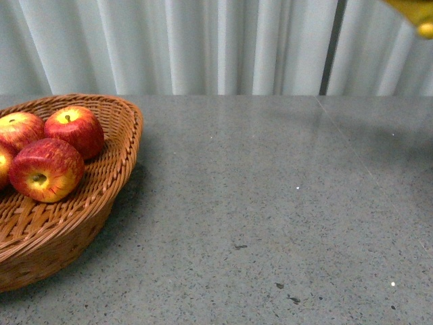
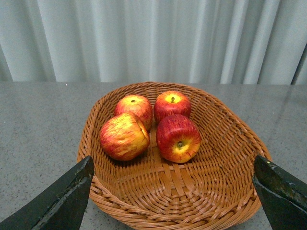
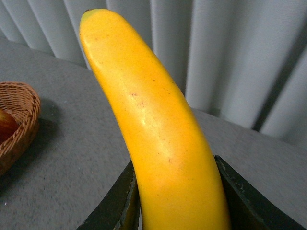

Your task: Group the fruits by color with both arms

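Observation:
Several red apples with yellow streaks lie in a woven wicker basket at the table's left. In the left wrist view the apples sit at the far side of the basket. My left gripper is open and empty, hovering over the basket's near part, its dark fingers wide apart. My right gripper is shut on a glossy yellow banana, held high above the table. A bit of that banana shows at the front view's top right corner. No second banana is in view.
The grey speckled table stretches right of the basket. A pale pleated curtain hangs behind. The basket's edge shows far off in the right wrist view.

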Controlling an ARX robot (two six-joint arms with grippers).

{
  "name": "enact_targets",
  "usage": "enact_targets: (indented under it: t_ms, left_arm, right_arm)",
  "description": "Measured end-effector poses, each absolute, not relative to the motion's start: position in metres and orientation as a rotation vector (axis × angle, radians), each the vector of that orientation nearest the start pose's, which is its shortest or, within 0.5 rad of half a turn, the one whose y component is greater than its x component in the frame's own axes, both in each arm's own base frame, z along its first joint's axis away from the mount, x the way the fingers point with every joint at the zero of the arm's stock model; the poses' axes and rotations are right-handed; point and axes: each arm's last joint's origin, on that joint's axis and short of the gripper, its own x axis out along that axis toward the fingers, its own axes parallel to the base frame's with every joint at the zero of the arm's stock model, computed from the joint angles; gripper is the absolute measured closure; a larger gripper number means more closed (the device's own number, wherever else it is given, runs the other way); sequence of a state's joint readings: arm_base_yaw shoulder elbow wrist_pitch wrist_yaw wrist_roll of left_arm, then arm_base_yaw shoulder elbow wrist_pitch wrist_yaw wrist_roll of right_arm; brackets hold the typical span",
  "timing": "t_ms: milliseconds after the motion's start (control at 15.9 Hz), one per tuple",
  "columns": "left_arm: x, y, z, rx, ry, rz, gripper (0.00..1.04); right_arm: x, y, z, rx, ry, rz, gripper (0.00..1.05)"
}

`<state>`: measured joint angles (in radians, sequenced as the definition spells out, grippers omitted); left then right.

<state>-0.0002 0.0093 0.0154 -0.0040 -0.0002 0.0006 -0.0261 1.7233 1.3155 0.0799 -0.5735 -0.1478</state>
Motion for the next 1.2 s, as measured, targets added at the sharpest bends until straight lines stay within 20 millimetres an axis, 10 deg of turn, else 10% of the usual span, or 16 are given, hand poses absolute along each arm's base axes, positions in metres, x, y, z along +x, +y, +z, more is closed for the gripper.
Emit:
enact_targets:
  t_ms: [252,503,629,881,1195]
  left_arm:
    - [0.097,0.0,0.168,0.001,-0.002,0.0,0.07]
    - [0.097,0.0,0.168,0.001,-0.002,0.0,0.07]
    - [0.097,0.0,0.168,0.001,-0.002,0.0,0.07]
    - [0.097,0.0,0.168,0.001,-0.002,0.0,0.07]
    - [0.097,0.0,0.168,0.001,-0.002,0.0,0.07]
  right_arm:
    - [0.322,-0.081,0.297,-0.002,0.34,0.375,0.67]
    - [0.29,-0.14,0.271,0.02,0.443,0.172,0.67]
    - [0.283,-0.151,0.251,0.05,0.519,0.13,0.67]
    - [0.285,-0.152,0.238,0.062,0.556,0.128,0.35]
    - [0.269,-0.136,0.285,0.052,0.374,0.179,0.07]
